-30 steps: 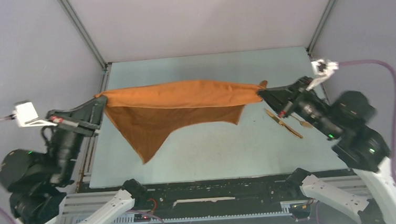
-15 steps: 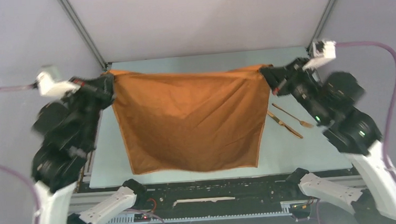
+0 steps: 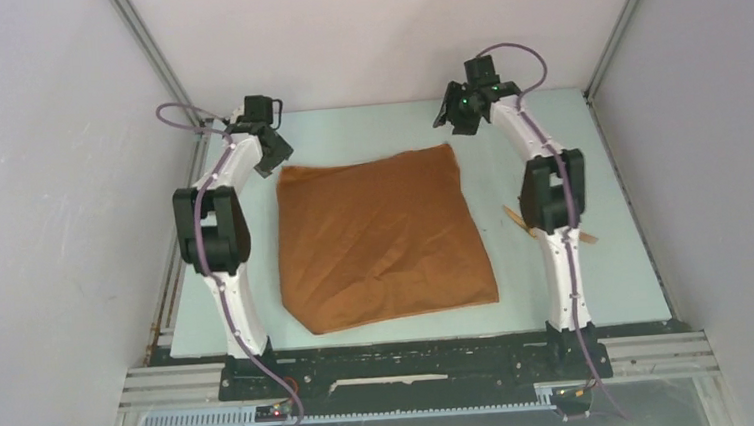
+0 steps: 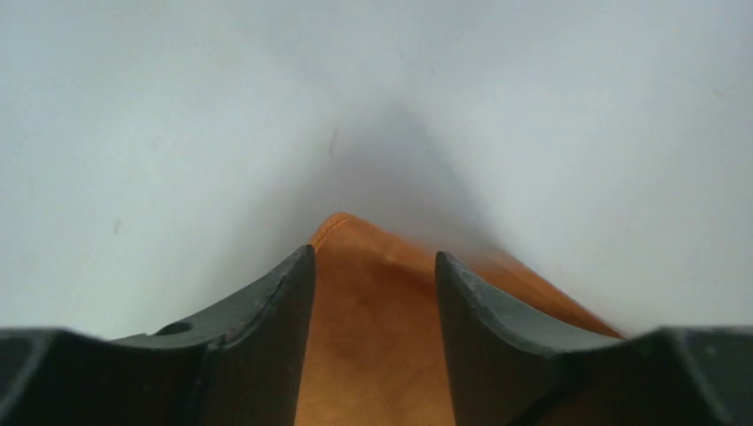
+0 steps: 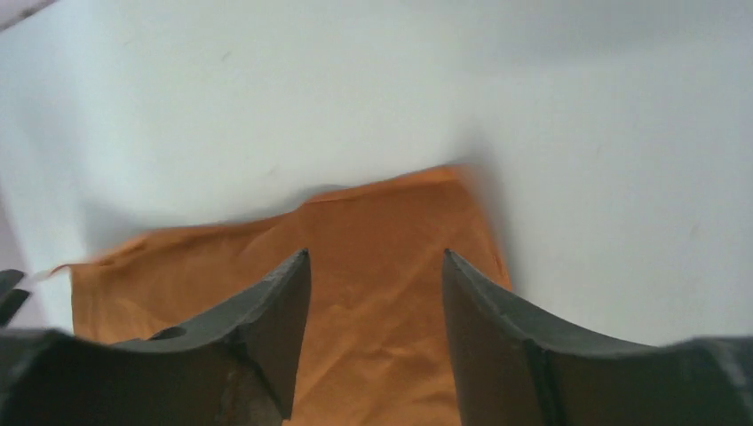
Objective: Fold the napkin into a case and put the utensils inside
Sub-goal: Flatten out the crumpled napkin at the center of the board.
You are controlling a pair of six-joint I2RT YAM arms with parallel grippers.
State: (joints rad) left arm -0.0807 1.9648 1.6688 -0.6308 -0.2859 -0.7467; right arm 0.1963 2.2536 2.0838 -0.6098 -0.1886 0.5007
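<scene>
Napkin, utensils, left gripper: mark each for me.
napkin (image 3: 380, 238), top external view, middle of the cloth.
utensils (image 3: 511, 217), top external view, tip showing beside the right arm (image 3: 550, 186).
left gripper (image 4: 373, 257), left wrist view, midway between its open fingers.

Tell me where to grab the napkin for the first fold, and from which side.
Pinch the napkin at its far corners, from above. It lies flat and spread, so only corners and hems offer a bite. The left gripper and right gripper hang open over those two corners.
</scene>
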